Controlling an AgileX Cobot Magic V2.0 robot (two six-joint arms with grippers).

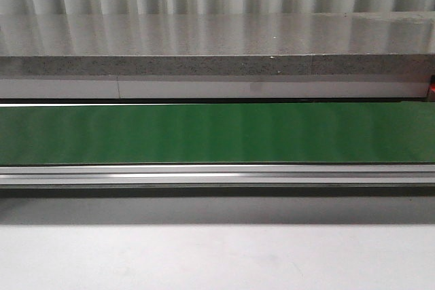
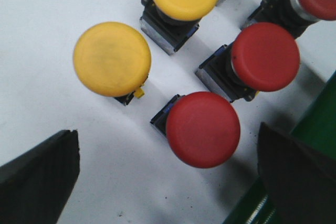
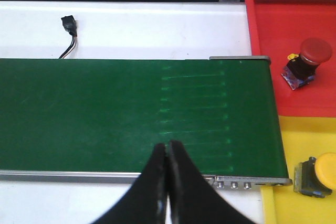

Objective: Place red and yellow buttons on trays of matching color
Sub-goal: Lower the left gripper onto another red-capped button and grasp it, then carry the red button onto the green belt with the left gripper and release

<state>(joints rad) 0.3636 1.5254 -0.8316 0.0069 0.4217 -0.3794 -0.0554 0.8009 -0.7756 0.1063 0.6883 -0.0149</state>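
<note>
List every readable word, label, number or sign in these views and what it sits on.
None can be read in any view.
Red buttons and yellow buttons: caps plain, no lettering.
Green belt: only faint pale lines, no characters.
Red tray and yellow tray: unmarked.
Left pincer and right pincer: no markings visible.

belt (image 3: pixel 105 114): looked matt green under my pincer
belt rail (image 1: pixel 217 174): brushed metal
button caps (image 2: pixel 202 128): smooth plastic
trays (image 3: pixel 294 19): glossy plastic
</note>
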